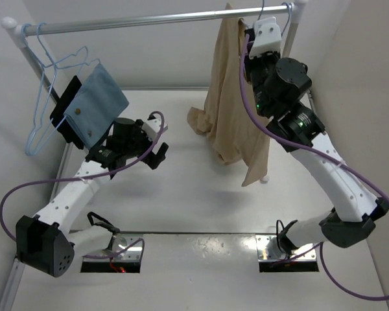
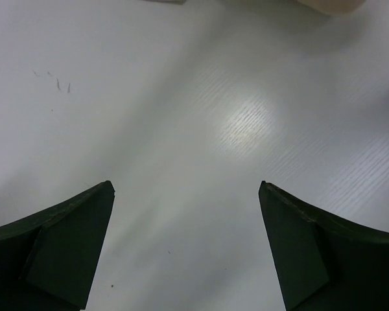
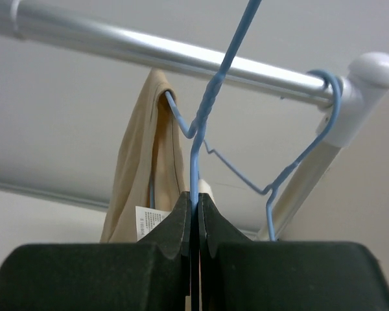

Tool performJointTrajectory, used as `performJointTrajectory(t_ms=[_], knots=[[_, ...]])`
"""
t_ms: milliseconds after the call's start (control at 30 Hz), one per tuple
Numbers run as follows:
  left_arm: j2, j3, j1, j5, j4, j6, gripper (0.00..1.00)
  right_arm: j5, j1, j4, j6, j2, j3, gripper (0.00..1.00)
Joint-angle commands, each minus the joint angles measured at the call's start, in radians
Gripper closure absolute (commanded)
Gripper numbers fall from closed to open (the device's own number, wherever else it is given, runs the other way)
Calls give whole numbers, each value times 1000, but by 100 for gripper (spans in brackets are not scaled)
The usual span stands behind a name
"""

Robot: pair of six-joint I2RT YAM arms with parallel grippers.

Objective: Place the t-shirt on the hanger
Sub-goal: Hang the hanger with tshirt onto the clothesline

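Observation:
The tan t-shirt (image 1: 230,97) hangs bunched and lopsided from just under the rail, its lower folds hanging above the table. In the right wrist view the t-shirt (image 3: 139,175) drapes over one shoulder of the light-blue wire hanger (image 3: 204,110), and a white label shows. My right gripper (image 1: 264,24) is raised to the rail beside the shirt. Seen from its own wrist, that right gripper (image 3: 196,197) is shut on the hanger's wire just below the twisted neck. My left gripper (image 1: 159,152) hovers low over the table left of the shirt. The left gripper (image 2: 186,188) is open, with only bare table between its fingers.
A silver rail (image 1: 149,21) spans the back on white posts. At its left end hang blue wire hangers (image 1: 52,84) and a blue square cloth (image 1: 98,107). Another loop of blue wire (image 3: 327,103) hooks round the rail's right end. The white table (image 1: 194,194) lies below.

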Motion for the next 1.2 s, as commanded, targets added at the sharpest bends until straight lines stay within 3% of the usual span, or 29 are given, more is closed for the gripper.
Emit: performJointTrajectory(t_ms=[0, 167, 600, 633, 667, 767, 967, 1100, 1167], knots=[[-36, -9, 5, 22, 42, -20, 0, 88, -3, 106, -65, 51, 109, 100], [-45, -20, 5, 22, 52, -20, 0, 147, -22, 170, -134, 109, 115, 100], [-74, -38, 15, 12, 52, -29, 0, 210, -53, 246, -76, 72, -173, 100], [-74, -38, 15, 12, 52, -29, 0, 210, -53, 246, -76, 47, -188, 95], [-74, -38, 15, 12, 52, -29, 0, 190, -53, 256, -76, 30, -205, 75], [-74, -47, 15, 22, 52, -29, 0, 113, -33, 286, -99, -32, -265, 46], [-74, -47, 15, 31, 52, -29, 0, 58, -33, 286, -90, -82, -274, 28], [-85, -67, 24, 31, 52, -20, 0, -58, -33, 333, -117, -110, -251, 0], [-85, -78, 24, 22, 42, -8, 0, -103, -33, 365, -126, -129, -213, 0]])
